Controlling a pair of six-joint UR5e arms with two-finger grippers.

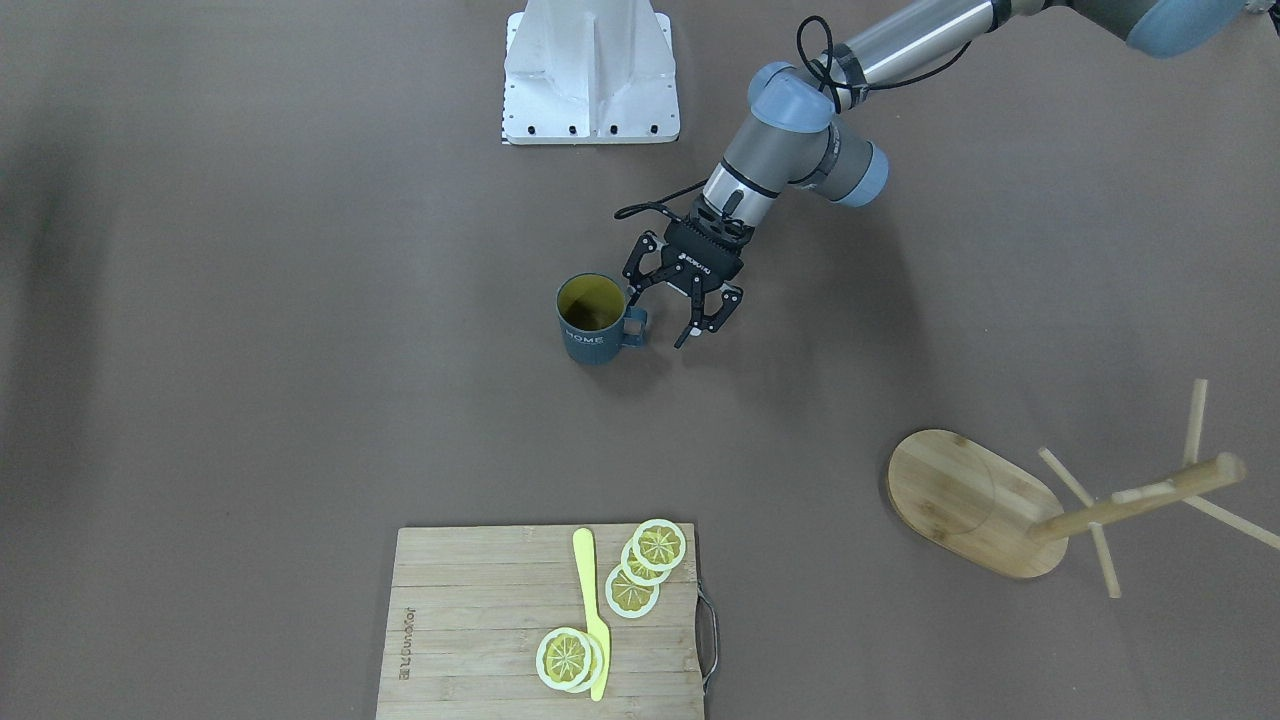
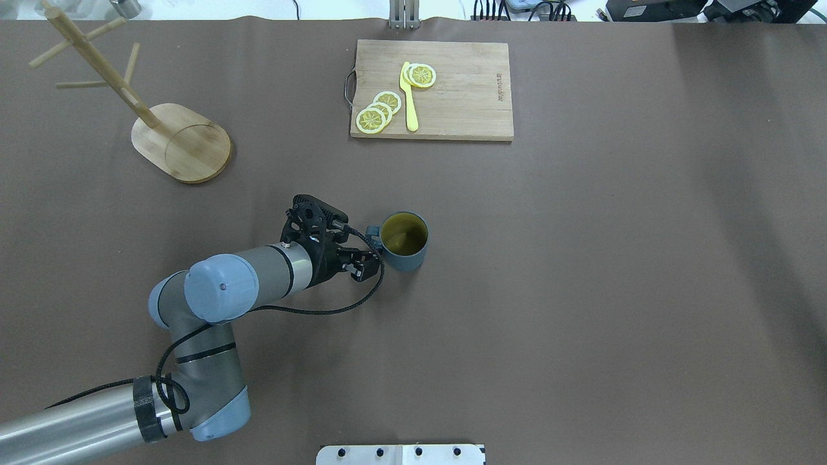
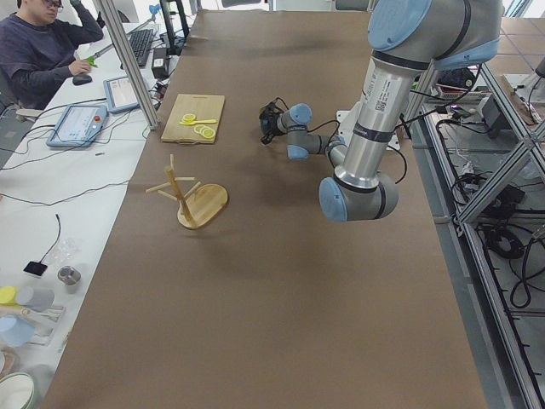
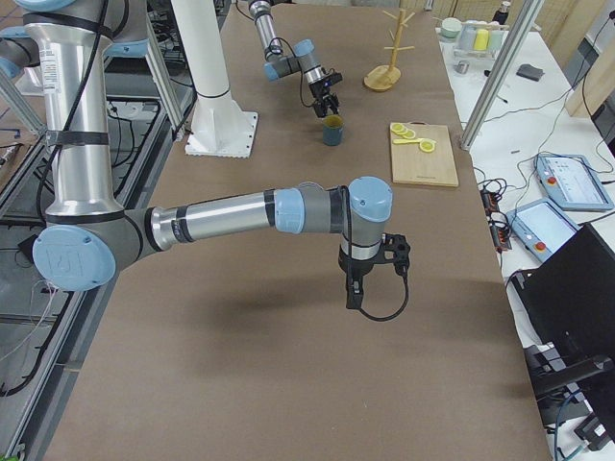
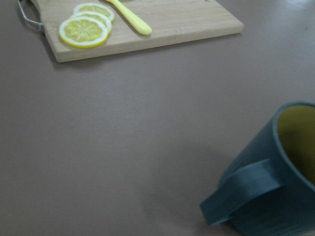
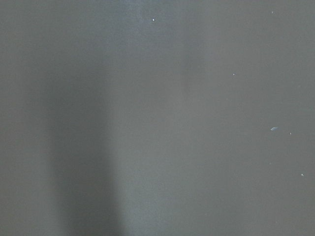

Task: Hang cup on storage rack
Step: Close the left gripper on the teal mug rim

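Note:
The dark teal cup with a yellow inside stands upright mid-table, its squarish handle turned toward my left gripper. That gripper is open and empty, low over the table beside the handle, with one fingertip close to the rim. From overhead the cup sits just right of the left gripper. The left wrist view shows the cup at lower right. The bamboo storage rack stands at the far left, empty. My right gripper hangs over bare table; it is empty, but I cannot tell whether it is open or closed.
A wooden cutting board with lemon slices and a yellow knife lies at the far edge. The white robot base plate sits at the near edge. A person sits at a desk beyond the table.

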